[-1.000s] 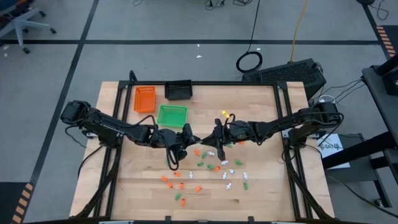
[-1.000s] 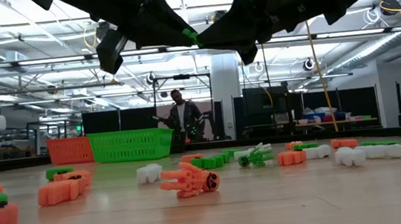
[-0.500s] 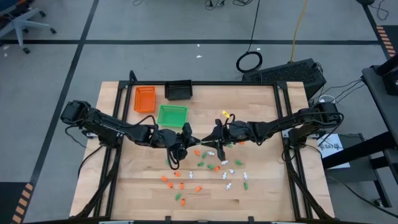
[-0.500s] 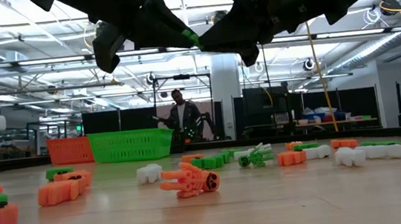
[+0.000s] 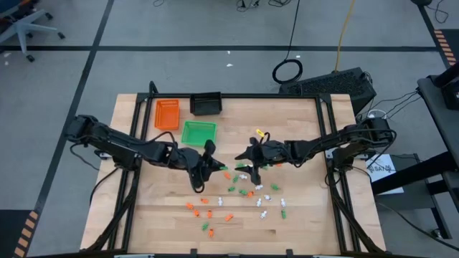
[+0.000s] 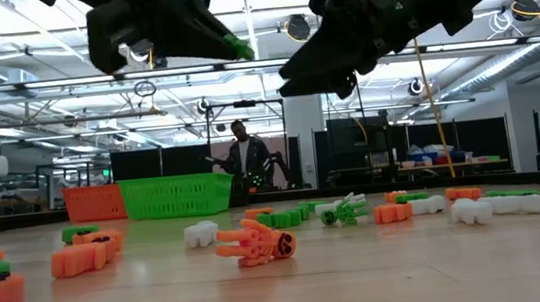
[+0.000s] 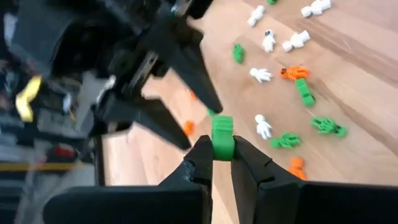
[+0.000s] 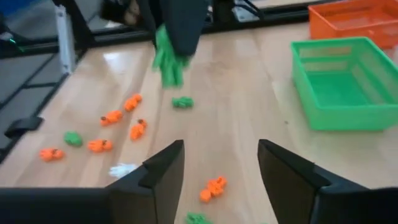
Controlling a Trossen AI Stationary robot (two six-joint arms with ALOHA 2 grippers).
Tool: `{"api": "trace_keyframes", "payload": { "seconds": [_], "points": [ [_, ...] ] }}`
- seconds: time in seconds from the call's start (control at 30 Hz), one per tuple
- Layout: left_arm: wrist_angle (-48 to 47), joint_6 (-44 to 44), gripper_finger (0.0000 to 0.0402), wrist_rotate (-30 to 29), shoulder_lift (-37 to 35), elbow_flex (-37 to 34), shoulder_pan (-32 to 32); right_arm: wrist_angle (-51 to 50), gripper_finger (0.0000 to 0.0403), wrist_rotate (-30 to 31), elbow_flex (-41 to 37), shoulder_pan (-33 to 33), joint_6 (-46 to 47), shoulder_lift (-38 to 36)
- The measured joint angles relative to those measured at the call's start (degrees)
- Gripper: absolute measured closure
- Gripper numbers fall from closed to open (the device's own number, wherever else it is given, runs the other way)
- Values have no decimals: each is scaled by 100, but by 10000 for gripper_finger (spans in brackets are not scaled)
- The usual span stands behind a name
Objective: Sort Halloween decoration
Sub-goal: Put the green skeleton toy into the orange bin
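Observation:
The Halloween decoration is a scatter of tiny orange, green and white pieces [image 5: 244, 190] lying on the wooden table; they also show in the low view [image 6: 255, 243]. My left gripper [image 5: 217, 167] hangs above the table's middle, shut on one green piece [image 7: 222, 134], which also shows in the low view [image 6: 236, 46] and the right wrist view [image 8: 165, 59]. My right gripper [image 8: 221, 168] faces it from the right, a short way off. It is open with nothing between its fingers [image 6: 311, 66]. My left gripper pinches the green piece's near end [image 7: 222, 149] between its two fingertips; the rest sticks out beyond them. The fingers slant down toward the table's right side. The piece is lifted well clear of the table.
A green tray [image 5: 198, 133] stands just behind the left gripper, with an orange tray [image 5: 166, 113] at the far left and a black tray [image 5: 206, 104] behind the green one. A person [image 6: 243, 159] stands in the room beyond the table.
My right gripper has opened and let go of the green piece, which stays in my left gripper. The left gripper has rolled about its own line and drawn a little toward the table's left, so a gap now stands between the two grippers.

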Motion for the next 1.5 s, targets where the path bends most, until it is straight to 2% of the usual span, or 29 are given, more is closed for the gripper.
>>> {"api": "trace_keyframes", "payload": {
  "seconds": [0.3,0.47,0.7,1.13,1.33,1.5],
  "points": [
    [-960,-862,377,-835,-832,0,275,-192,217,417,0,9,26,0],
    [-1710,-1186,377,-766,-1385,2,763,-164,218,412,0,62,23,0],
    [-2472,-1709,377,-700,-1816,4,1810,-201,218,398,0,235,23,0],
    [-3297,-2983,377,-816,-1823,4,3757,-288,218,395,0,444,-1,0],
    [-3886,-3497,377,-849,-1812,3,4411,-291,218,395,0,444,-62,0],
    [-3881,-3569,377,-857,-1803,-262,4746,-291,218,411,0,444,-108,0]
  ]
}}
